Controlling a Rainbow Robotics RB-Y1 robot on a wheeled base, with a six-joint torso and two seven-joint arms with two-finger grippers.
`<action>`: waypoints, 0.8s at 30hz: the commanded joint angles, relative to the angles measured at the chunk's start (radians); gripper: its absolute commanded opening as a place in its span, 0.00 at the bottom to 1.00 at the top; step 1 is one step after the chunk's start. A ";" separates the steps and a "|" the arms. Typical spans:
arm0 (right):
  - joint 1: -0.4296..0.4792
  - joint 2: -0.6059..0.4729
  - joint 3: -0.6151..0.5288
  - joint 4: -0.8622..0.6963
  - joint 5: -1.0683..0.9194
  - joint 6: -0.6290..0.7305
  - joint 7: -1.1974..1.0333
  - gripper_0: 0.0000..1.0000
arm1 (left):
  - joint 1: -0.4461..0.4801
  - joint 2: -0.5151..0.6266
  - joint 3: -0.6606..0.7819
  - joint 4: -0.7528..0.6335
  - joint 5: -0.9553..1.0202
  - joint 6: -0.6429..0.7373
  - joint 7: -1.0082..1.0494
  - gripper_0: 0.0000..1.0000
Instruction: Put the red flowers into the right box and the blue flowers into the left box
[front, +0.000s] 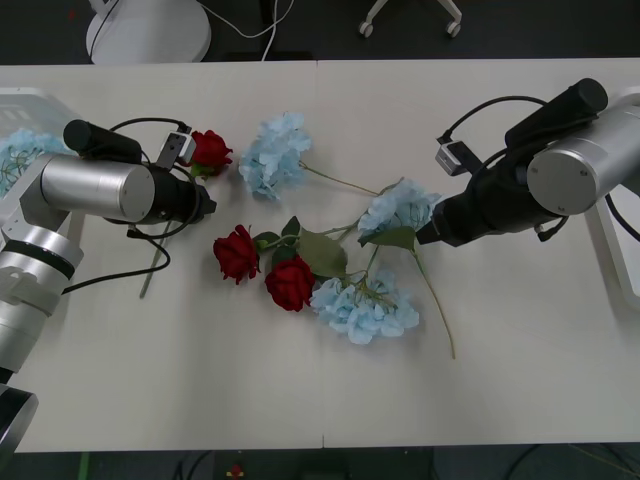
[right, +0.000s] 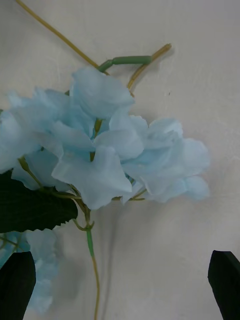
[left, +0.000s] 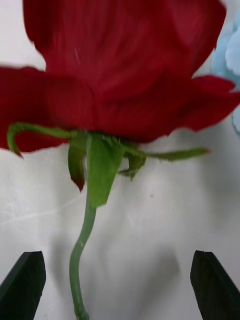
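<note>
**A:** Front view first. Where does each arm stand against the flowers?

**B:** The left gripper (front: 205, 195) sits just beside a red rose (front: 210, 150) at the worktop's (front: 200, 380) left, the rose's stem running back under the arm. The right gripper (front: 425, 232) points at a blue cluster (front: 400, 210) in the middle tangle. Two more roses (front: 237, 252) lie between the arms, nearer the left one. The left box (front: 25, 100) is at the far left edge with some blue in it; the right box (front: 625, 270) is at the far right edge.

**A:** Right wrist view?

**B:** The jaws stand wide apart, empty. The blue cluster lies straight ahead of them, and its thin stem (right: 92, 260) runs down between the fingers (right: 15, 285), closer to one. I judge a short advance would straddle it.

**A:** Left wrist view?

**B:** The jaws are also apart and holding nothing. The rose head fills the space ahead, and the rose stem (left: 80, 250) runs lengthwise toward the gap, off-centre toward one finger (left: 22, 285). The stem's long axis lies along the approach, not across it, so closing should catch it.
</note>
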 joint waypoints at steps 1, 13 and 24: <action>0.014 -0.046 0.075 -0.081 0.096 0.006 -0.095 1.00 | -0.056 -0.015 -0.024 0.001 -0.016 -0.044 0.023 0.83; 0.048 0.060 0.167 -0.090 0.323 -0.018 -0.266 1.00 | -0.087 -0.033 -0.070 0.144 -0.015 -0.202 0.024 0.61; 0.051 0.190 0.164 0.013 0.434 -0.020 -0.286 1.00 | -0.085 -0.033 -0.070 0.144 -0.002 -0.211 0.024 0.00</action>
